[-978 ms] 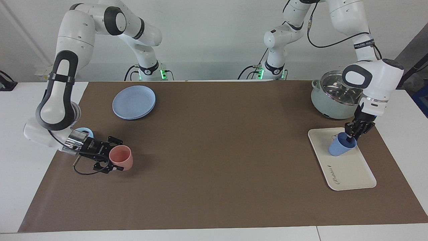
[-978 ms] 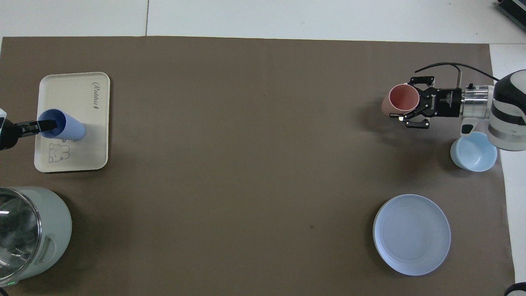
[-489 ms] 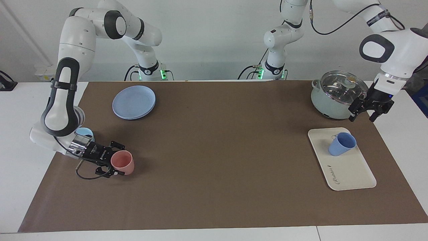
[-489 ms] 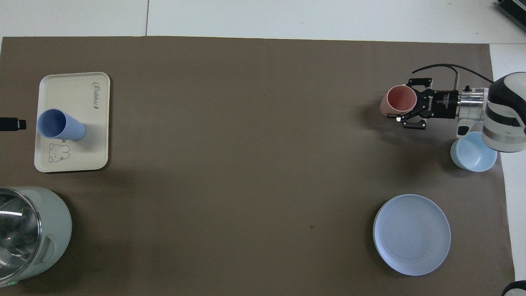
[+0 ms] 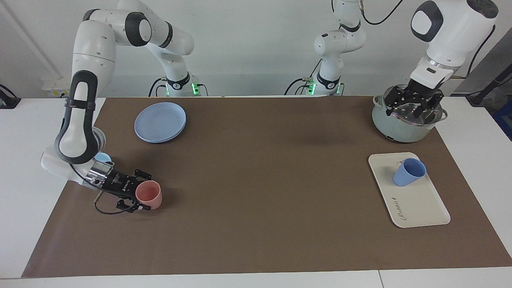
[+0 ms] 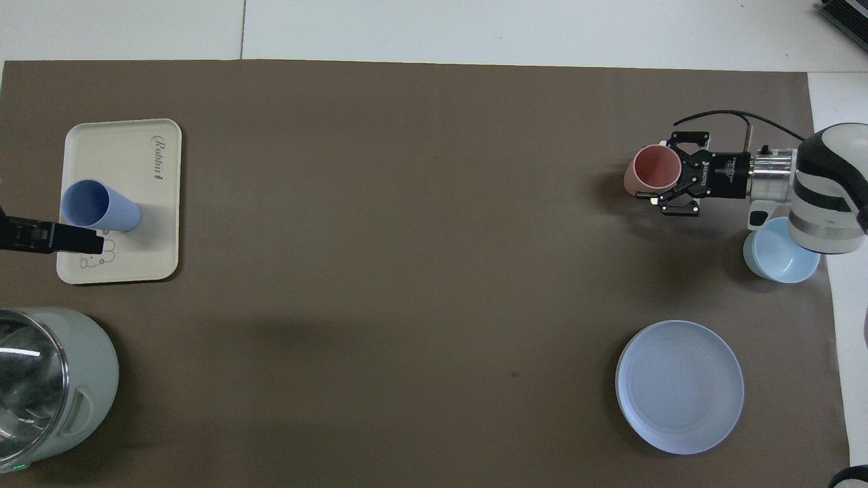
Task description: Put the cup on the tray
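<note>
Since a second ago our left end effector let go, now open high over the tray; right end effector sits around the pink cup, grip unclear. The cup stands free on the tray at the tabletop's left-arm end, looks light and stiff; we'd pinch its rim.

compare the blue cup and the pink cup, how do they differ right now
The blue cup stands on the cream tray toward the left arm's end; the pink cup stands on the brown mat at the right arm's end. No tool is near the blue cup; the right tool is at the pink one. Both are upright, handleless and similar in size.
</note>
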You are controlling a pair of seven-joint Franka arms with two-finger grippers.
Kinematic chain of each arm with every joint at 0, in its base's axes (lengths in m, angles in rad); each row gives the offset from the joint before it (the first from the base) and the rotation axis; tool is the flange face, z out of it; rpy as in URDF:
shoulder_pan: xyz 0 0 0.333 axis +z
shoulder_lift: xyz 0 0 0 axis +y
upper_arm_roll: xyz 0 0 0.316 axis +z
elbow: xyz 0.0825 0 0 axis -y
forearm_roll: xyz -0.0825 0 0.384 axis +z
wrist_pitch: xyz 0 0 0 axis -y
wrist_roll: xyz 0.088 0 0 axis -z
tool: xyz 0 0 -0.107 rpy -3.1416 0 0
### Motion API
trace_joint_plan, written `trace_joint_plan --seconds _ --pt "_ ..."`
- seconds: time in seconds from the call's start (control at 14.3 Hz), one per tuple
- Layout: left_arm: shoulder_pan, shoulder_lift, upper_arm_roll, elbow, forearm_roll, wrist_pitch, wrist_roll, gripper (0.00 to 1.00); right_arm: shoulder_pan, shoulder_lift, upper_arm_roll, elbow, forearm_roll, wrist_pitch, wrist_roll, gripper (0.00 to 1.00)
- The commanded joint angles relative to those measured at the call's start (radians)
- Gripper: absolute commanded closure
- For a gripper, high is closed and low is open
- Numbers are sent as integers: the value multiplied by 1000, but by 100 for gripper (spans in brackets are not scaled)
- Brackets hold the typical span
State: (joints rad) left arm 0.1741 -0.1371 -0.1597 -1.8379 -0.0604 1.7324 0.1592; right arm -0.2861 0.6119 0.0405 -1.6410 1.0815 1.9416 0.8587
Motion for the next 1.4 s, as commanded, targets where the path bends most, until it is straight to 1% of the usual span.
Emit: trace_joint_plan --seconds 0.0,0.07,0.21,0.28,0.35,0.42,0.56,0.7,0.84,0.91,0.98,1.05,1.12,1.19,1.33 --pt "-44 -13 8 40 30 -81 -63 0 -8 -87 -2 -49 18 11 -24 0" --pt "-47 0 0 98 27 -133 -67 0 -16 -107 -4 -80 17 11 -32 0" --pt "-45 24 0 150 25 -203 -67 0 -37 -127 -10 -111 11 8 -43 0" --pt "-42 46 2 208 24 -233 -67 0 -44 -141 -10 -117 -15 7 -44 0" --pt "-42 88 3 285 28 -263 -67 0 -47 -158 -11 -120 -47 2 -43 0" --pt "-30 100 2 307 27 -269 -64 0 -45 -178 -11 -128 -75 0 -30 0" --pt "-27 59 9 211 27 -235 -61 0 -25 -259 -11 -158 -151 7 -20 0" --pt "-24 53 11 204 27 -240 -63 0 14 -320 -8 -163 -324 2 -35 0" --pt "-18 57 16 221 31 -246 -63 0 60 -365 -8 -163 -490 -4 -71 0" --pt "-19 57 14 230 53 -263 -56 0 77 -376 -7 -163 -556 -12 -149 0" --pt "-27 63 9 252 86 -298 -53 0 96 -380 -5 -160 -615 -27 -279 0" --pt "-27 71 9 281 91 -309 -52 0 116 -391 -5 -160 -668 -52 -409 0" --pt "-28 71 9 281 91 -309 -52 0 122 -394 -5 -158 -727 -76 -517 0" --pt "-34 70 3 275 91 -301 -55 0 125 -403 2 -157 -791 -95 -583 0" --pt "-50 56 6 241 90 -298 -61 0 185 -431 2 -158 -894 -102 -629 0"
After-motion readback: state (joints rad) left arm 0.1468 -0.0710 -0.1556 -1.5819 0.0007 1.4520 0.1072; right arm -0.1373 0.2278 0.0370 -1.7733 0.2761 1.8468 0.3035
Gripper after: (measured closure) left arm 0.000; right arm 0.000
